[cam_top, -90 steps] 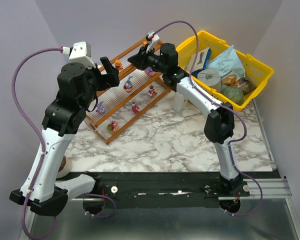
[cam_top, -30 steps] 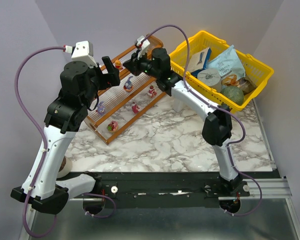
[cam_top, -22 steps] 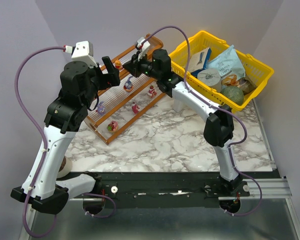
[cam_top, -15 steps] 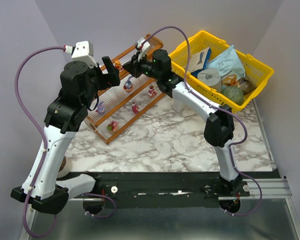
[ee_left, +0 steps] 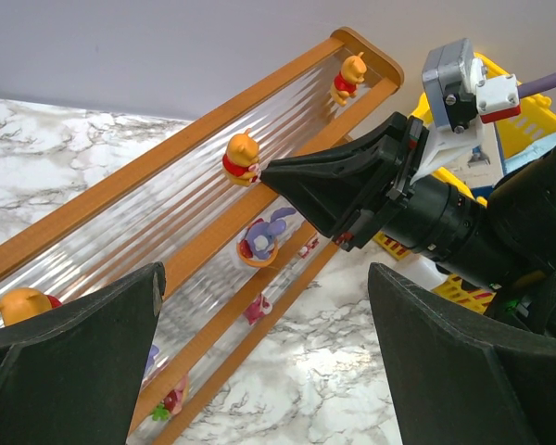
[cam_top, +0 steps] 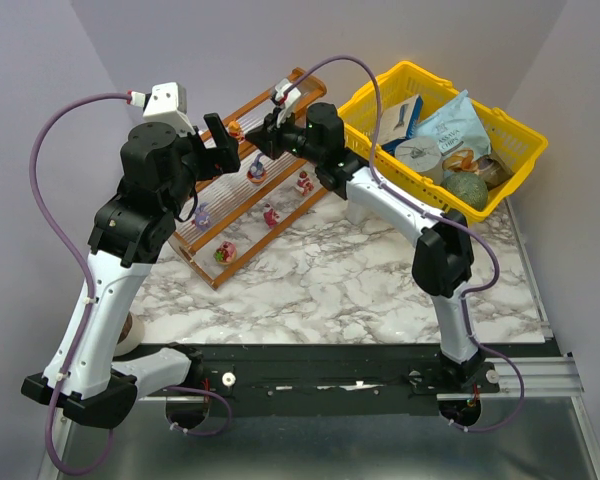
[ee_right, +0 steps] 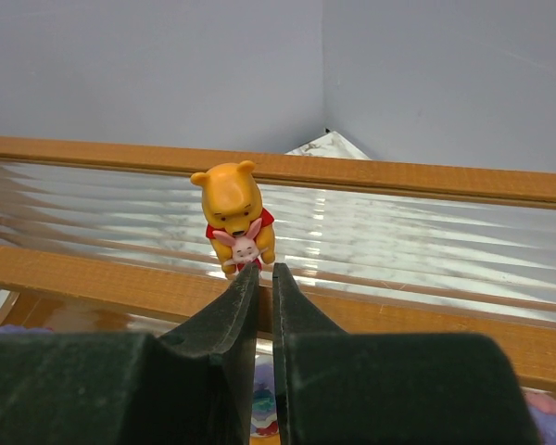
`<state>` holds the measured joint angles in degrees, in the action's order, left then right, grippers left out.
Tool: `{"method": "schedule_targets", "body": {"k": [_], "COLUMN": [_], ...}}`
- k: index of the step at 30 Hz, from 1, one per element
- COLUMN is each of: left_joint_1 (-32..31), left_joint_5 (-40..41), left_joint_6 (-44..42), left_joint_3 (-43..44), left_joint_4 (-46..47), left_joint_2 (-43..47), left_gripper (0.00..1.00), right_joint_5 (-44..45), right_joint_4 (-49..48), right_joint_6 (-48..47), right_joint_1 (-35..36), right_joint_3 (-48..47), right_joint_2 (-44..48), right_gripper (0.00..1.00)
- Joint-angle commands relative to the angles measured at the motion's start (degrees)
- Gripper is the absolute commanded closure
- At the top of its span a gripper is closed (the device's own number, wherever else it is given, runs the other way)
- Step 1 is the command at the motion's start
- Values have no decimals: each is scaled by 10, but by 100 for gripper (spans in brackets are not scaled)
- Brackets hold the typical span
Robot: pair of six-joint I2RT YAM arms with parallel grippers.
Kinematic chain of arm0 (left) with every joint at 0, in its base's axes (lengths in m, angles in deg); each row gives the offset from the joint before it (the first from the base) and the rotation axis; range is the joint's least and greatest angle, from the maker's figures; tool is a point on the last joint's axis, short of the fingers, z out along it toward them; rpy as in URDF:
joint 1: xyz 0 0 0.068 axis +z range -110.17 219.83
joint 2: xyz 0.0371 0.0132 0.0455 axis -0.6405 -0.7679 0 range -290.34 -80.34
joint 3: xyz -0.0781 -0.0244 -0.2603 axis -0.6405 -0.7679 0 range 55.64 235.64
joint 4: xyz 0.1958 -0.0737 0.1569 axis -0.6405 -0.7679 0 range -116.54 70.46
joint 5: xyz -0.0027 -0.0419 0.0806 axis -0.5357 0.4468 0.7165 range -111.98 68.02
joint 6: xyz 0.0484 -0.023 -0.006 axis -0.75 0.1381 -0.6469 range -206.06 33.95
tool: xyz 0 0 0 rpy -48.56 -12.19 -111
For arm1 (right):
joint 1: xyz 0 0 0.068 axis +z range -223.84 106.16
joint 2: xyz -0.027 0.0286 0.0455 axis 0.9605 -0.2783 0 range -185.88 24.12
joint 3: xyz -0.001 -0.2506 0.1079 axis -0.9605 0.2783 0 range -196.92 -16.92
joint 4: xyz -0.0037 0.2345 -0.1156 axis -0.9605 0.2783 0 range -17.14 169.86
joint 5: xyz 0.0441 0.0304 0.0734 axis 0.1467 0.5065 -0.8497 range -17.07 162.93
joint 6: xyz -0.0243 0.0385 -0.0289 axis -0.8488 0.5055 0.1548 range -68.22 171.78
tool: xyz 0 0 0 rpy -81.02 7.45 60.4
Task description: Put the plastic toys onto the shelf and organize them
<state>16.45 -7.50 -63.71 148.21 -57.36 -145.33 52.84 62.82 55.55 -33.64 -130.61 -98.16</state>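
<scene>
The shelf (cam_top: 270,238) stands slanted at the back left of the marble table (cam_top: 360,270), beside the yellow basket (cam_top: 450,110). The plastic toys sit spread over its three ribbed tiers.

The right claw (ee_right: 261,271) points at the top tier. Its fingers are drawn almost together with only a thin slit between them, and nothing shows in the slit. An orange bear toy (ee_right: 232,218) hugging a pink figure stands upright on the tier right behind the tips, which hide its feet. From the left wrist view, the right claw's tip (ee_left: 267,171) lies just beside that same orange bear toy (ee_left: 241,158). Whether they touch cannot be told.

The left claw (ee_left: 264,278) hangs above the shelf with its fingers spread wide apart and nothing in them. Past it, a second orange bear (ee_left: 349,76) stands at the far end of the top tier, a purple toy (ee_left: 264,239) on the middle tier and a pink toy (ee_left: 257,309) on the lowest.
</scene>
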Motion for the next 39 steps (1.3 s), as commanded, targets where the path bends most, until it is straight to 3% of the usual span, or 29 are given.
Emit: {"method": "schedule_targets", "body": {"k": [1,8,11,12,14,18,19,26,33,39], "left_joint_1": [1,1,1,1,1,1,1,1,1,1], "left_joint_5": [9,6,5,7,5,16,16,-11,-23,-22], "left_joint_6": [1,-1,3,2,-3,-1,1,-2,-28,-47], "left_joint_3": [1,-4,-11,-9,-9,-13,-17,-52,-94,-94], "left_joint_4": [-5,-5,-1,-10,-21,-51,-57,-54,-24,-8], "left_joint_2": [10,15,20,20,22,32,37,68,107,122], "left_gripper": [1,1,1,1,1,1,1,1,1,1], "right_joint_5": [-5,11,23,30,68,138,170,273,351,397], "right_joint_4": [20,17,6,6,6,30,48,263,325,333], "right_joint_6": [-13,-19,-18,-16,-10,-2,-1,17,45,41], "right_joint_1": [8,8,8,8,8,8,8,8,8,8], "right_joint_3": [26,42,81,95,141,222,234,272,351,373], "right_joint_2": [12,36,77,112,159,278,313,443,564,602], "right_gripper": [82,81,68,56,45,4,0,0,0,0]}}
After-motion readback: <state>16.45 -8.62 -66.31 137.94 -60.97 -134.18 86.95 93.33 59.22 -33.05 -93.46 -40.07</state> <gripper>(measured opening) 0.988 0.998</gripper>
